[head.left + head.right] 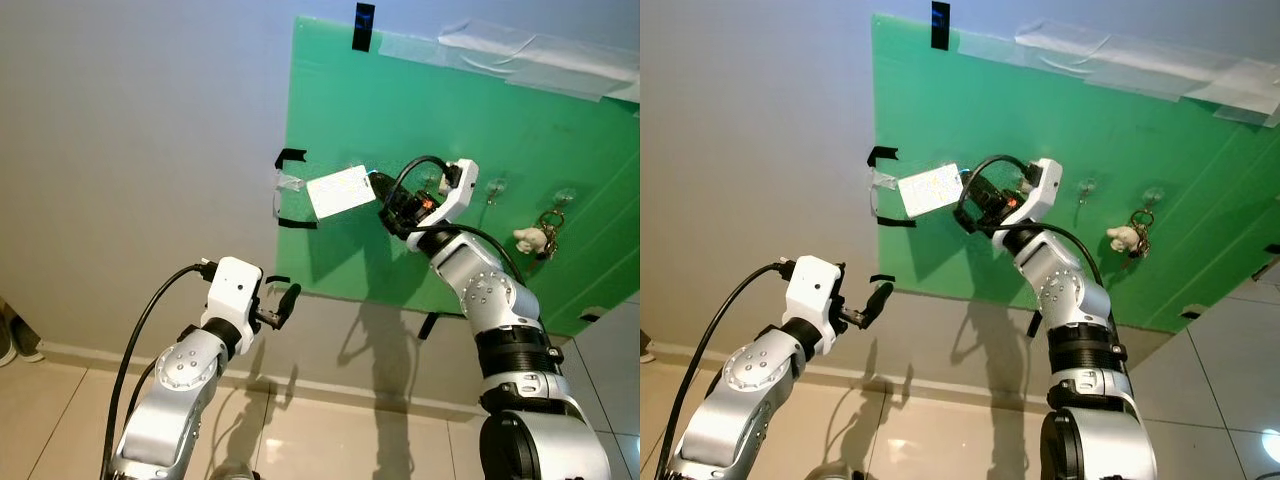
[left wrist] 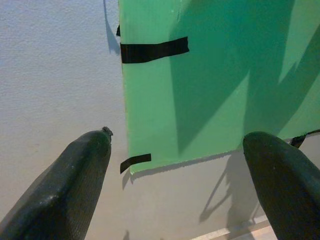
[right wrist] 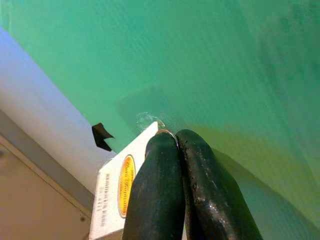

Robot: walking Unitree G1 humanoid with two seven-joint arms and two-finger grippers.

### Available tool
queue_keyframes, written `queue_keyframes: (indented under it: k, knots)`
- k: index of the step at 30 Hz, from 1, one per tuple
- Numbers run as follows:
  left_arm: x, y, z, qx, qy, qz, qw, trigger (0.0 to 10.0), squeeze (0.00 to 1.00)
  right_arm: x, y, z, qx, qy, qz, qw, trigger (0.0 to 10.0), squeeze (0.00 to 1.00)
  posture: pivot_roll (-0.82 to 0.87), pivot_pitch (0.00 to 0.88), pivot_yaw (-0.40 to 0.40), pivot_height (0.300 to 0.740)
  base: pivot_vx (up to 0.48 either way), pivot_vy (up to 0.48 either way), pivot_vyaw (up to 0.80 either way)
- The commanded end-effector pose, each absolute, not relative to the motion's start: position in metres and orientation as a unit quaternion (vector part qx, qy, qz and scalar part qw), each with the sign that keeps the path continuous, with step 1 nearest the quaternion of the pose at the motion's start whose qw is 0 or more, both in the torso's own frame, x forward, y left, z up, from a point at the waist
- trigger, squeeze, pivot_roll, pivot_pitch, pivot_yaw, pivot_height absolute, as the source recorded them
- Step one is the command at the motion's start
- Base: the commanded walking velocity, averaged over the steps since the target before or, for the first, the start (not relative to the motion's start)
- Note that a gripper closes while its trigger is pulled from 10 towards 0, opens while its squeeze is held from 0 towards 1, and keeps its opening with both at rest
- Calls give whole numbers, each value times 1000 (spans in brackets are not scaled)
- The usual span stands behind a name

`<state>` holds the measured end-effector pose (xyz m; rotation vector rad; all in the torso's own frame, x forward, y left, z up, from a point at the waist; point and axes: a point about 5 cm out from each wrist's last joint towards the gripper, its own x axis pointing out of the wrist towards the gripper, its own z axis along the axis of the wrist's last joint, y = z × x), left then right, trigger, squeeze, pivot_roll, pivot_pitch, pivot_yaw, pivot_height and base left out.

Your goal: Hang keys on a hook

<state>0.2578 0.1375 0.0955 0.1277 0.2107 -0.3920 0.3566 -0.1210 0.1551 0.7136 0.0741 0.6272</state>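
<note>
White key tag (image 1: 341,190) pinched between closed right fingers (image 3: 160,190) against green board (image 1: 420,110).

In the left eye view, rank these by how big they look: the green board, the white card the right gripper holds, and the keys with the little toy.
1. green board
2. white card, held nearer the camera, so it may look oversized
3. keys with the little toy

Two silver arms (image 1: 170,390) with screwed round joints, white wrist blocks (image 1: 235,288), looping black cables (image 1: 140,330), and matte black, rounded, pebbled fingers (image 2: 65,190).
</note>
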Motion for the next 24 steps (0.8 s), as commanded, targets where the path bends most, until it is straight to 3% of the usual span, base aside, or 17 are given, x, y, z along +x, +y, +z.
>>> queue_keyframes:
  k: [1,7,11,24]
  knots:
    - [255,136,97,66,104,-198,972,10000,0,353,-124,150,349,50,301,886,10000,0,154,0,-111,740,0,0,0]
    - [255,136,98,67,104,-196,973,10000,0,348,-117,148,331,62,329,882,10000,0,155,0,-110,740,0,0,0]
    - [255,137,98,67,105,-194,973,10000,0,344,-108,159,263,34,355,897,10000,0,156,0,-113,740,0,0,0]
    - [256,136,98,63,106,-188,974,10000,0,341,-100,180,234,5,385,892,10000,0,156,0,-121,740,0,0,0]
